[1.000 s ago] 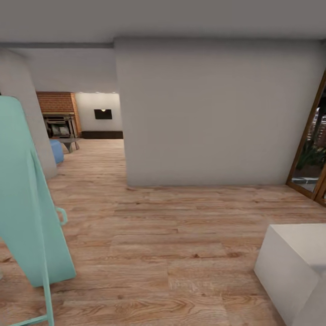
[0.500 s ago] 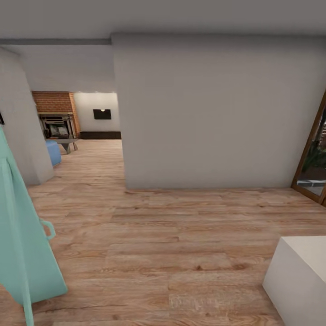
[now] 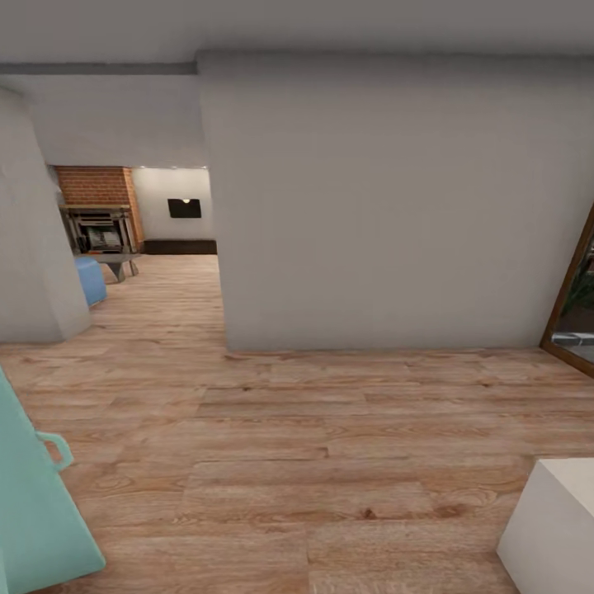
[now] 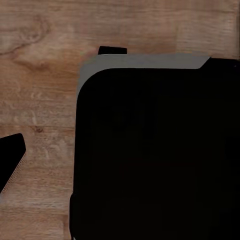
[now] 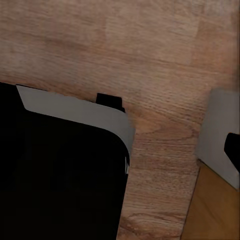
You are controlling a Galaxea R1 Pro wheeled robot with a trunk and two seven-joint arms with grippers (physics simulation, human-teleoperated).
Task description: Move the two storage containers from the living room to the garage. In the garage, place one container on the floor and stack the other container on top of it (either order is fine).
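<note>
Wood planks, light and knotty, cover the floor (image 3: 313,445) across the head view, running up to a broad pale wall block (image 3: 388,206) that stands straight ahead. Left of that wall block an opening leads into the living room (image 3: 157,247), where a brick-topped dark fireplace (image 3: 99,219) sits at the far left, a blue seat (image 3: 89,279) lies just in front of it, and a small dark panel (image 3: 184,208) hangs on the far wall. Right of the wall block, a wood-framed glass door (image 3: 573,305) shows at the edge with greenery behind it. Below and left of the wall block, a mint-green slanted panel (image 3: 33,503) with a small loop handle leans into the near corner; below and right, a white box corner (image 3: 553,528) rests on the planks. Both wrist views look down on the same plank flooring past a large black, grey-edged body of the robot (image 4: 155,150). Neither gripper's fingers can be made out, so I cannot tell whether they are wide or narrow. The 2 storage containers cannot be located in these views.
</note>
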